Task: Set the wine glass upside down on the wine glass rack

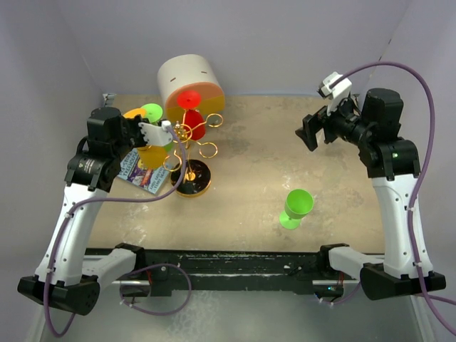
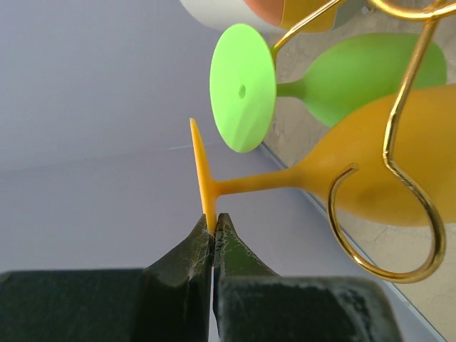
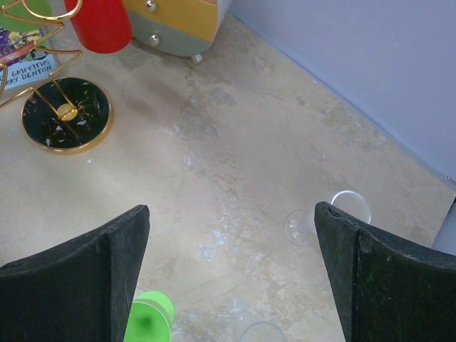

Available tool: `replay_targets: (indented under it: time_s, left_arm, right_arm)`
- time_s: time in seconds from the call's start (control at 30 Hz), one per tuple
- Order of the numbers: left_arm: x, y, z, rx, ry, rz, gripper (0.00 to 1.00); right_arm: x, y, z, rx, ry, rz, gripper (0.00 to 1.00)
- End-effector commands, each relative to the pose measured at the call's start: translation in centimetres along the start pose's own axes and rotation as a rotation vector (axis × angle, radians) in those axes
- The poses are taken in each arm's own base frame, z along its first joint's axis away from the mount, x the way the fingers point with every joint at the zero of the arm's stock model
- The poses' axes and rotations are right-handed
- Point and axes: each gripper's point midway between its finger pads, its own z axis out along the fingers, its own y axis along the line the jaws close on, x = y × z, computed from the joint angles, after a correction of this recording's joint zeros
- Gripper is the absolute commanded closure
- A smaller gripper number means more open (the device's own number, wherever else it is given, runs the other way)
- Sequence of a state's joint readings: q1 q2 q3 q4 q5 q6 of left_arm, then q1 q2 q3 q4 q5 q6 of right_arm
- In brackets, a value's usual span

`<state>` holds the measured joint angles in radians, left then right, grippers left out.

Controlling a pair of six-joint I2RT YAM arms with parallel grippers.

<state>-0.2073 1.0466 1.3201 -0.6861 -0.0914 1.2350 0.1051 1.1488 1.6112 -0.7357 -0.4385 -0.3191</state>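
Four coloured glasses, one wine glass rack (image 1: pixel 192 174). Orange wine glass (image 2: pixel 370 164) pinched by the foot rim in the clamped left gripper (image 2: pixel 214 222), stem straight ahead of the jaws, bowl beyond, behind a gold loop. Green glass (image 2: pixel 356 71) just above and past it, on a gold arm. Red glass (image 1: pixel 194 127) hanging on the rack too. Second green glass (image 1: pixel 296 206) standing low beside one finger of the right gripper (image 3: pixel 229 210), spread wide, holding nothing. Between those jaws, two faint clear glasses standing upright. Mottled, scuffed beige table (image 1: pixel 256 142); pale lilac walls (image 1: pixel 285 43).

Wine glass rack (image 1: pixel 193 177) left; cylinder (image 1: pixel 187 78) behind it; standing glass (image 1: pixel 296 206) right, nearer.
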Motion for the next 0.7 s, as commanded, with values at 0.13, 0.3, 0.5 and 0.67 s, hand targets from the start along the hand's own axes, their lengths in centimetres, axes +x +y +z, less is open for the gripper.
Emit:
replay_targets:
  time_s: [0.13, 0.3, 0.5, 0.67]
  left_arm:
    - [-3.2, 1.0, -1.1, 0.016, -0.155, 0.020, 1.00]
    - [-4.0, 0.9, -0.7, 0.040, -0.189, 0.032, 1.00]
    - [-4.7, 0.8, -0.5, 0.059, -0.213, 0.048, 1.00]
    - [-5.1, 0.1, -0.7, 0.090, -0.232, 0.070, 1.00]
  right_arm:
    - [-0.5, 0.2, -0.6, 0.003, -0.031, -0.028, 0.00]
    - [-0.5, 0.2, -0.7, 0.004, -0.034, -0.032, 0.00]
    - [-0.4, 0.1, -0.6, 0.005, -0.029, -0.031, 0.00]
    - [-0.5, 0.1, -0.7, 0.008, -0.034, -0.034, 0.00]
